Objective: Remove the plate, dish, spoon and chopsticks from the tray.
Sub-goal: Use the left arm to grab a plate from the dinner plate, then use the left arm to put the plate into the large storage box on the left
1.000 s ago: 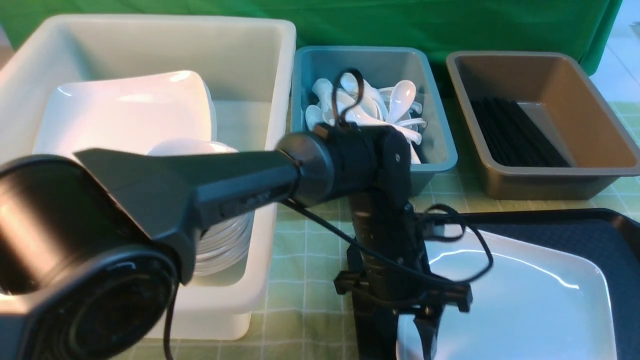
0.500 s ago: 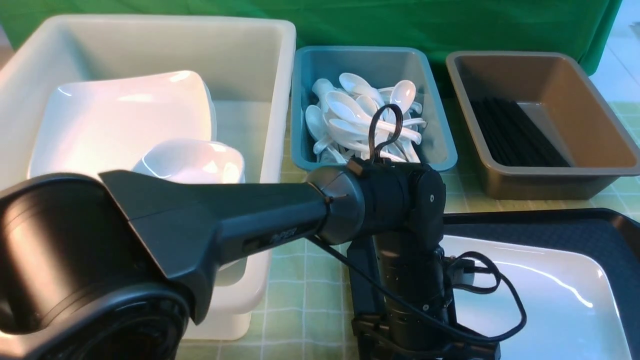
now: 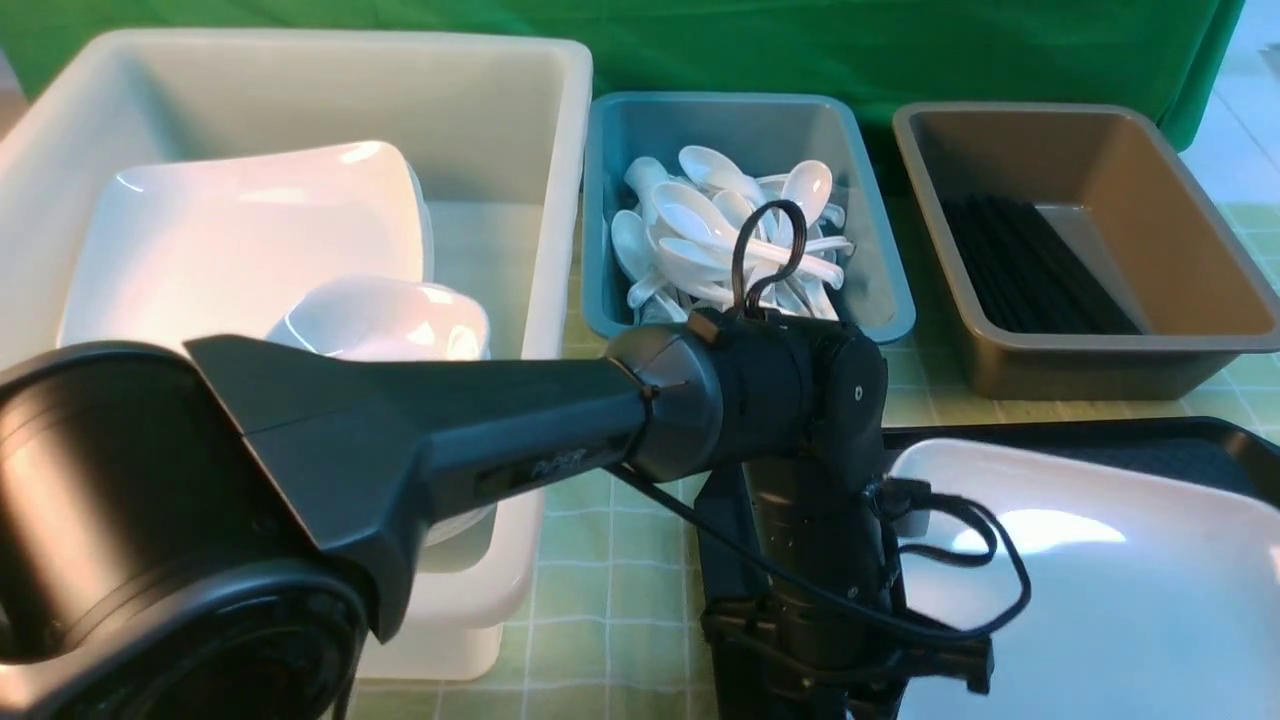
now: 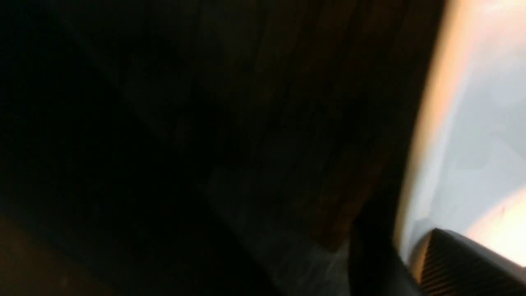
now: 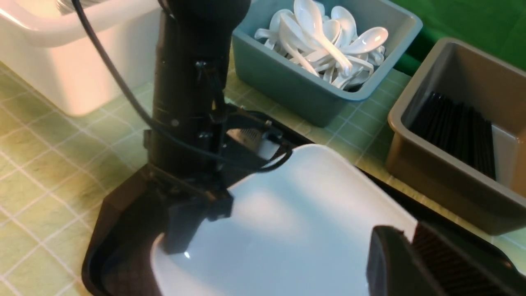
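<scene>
On the tray point(image 3: 1100, 430), the left gripper is closing on the plate's edge.

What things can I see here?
plate: one, white, on the tray
tray: one, black, near right
white bin: one, far left
stacked plates: some, white, in white bin
small bowls: stack, white, in white bin
teal bin: one, far middle
spoons: many, white, in teal bin
brown bin: one, far right
chopsticks: many, black, in brown bin
tablecloth: one, green checked
left arm: one, black, reaching across
left gripper: one, black, on plate's edge
right gripper: one, black, held above the table
</scene>
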You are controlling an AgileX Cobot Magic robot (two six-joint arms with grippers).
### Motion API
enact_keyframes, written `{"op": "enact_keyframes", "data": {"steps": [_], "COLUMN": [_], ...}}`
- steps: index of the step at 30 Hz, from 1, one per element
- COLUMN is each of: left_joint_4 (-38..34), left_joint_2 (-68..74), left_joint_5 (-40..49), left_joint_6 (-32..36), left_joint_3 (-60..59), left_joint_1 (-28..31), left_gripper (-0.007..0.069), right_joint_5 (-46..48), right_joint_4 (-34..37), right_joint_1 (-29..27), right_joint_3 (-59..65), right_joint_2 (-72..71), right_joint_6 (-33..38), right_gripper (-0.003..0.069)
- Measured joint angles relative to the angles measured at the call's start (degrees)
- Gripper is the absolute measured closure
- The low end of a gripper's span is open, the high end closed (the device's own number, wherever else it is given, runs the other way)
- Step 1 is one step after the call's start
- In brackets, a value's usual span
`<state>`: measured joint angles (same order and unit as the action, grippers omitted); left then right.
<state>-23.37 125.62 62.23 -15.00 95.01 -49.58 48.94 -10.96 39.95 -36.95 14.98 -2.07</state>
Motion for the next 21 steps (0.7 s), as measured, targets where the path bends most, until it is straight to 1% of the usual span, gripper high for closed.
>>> {"op": "enact_keyframes", "data": {"steps": [7,14,21], "left_joint_4": [-0.04,2.05,2.28], "left_joint_2": [-1.38,-7.92,-11.07], "left_joint_5": [-2.71,-5.33,-7.32], "left_joint_6": [0.0,0.11,0.05], "left_joint_3": [-0.05,-0.13,-0.19], "left_joint_1": [-0.05,-0.24,-0.14], "left_gripper": [0.0552,0.0598,0.0607], "right_joint_5": [0.0,0.0,0.0], "right_joint_4": [0.0,0.0,0.0], "right_joint_1": [0.0,0.0,0.0], "right_joint_3": [0.0,0.0,0.0], "right_joint_2": [0.0,0.0,0.0], "right_joint_6": [0.0,-1.22,-1.27], "right_gripper": [0.0586,0.0585,0.0578]}}
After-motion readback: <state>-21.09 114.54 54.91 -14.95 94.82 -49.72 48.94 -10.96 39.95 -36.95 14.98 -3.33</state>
